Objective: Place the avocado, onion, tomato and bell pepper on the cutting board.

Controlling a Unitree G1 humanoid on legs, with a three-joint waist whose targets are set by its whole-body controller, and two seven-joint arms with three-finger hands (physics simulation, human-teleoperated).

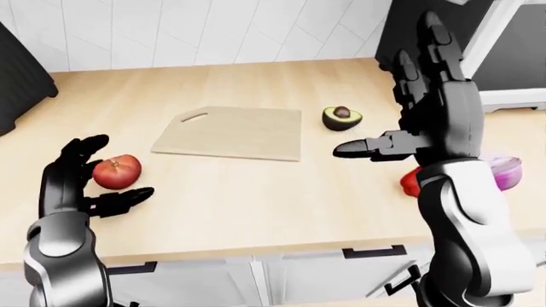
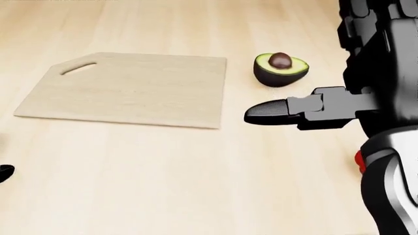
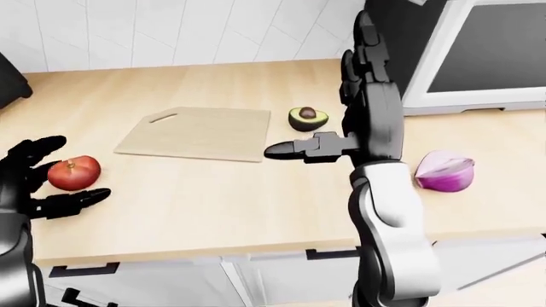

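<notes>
A pale wooden cutting board (image 1: 230, 131) lies bare on the counter. Just right of it sits an avocado half (image 1: 341, 118) with its pit showing. My right hand (image 1: 394, 93) is open and raised above the counter, its thumb pointing left below the avocado, touching nothing. The red tomato (image 1: 117, 173) rests at the left; my left hand (image 1: 120, 167) is open, with fingers behind it and thumb below it. A purple onion half (image 3: 445, 171) lies at the right. The red bell pepper (image 1: 409, 181) is mostly hidden behind my right forearm.
A dark appliance (image 1: 17, 83) stands at the counter's left end. A white-framed oven (image 3: 486, 51) stands at the right. A tiled wall runs along the top. The counter edge and drawers (image 1: 256, 262) run along the bottom.
</notes>
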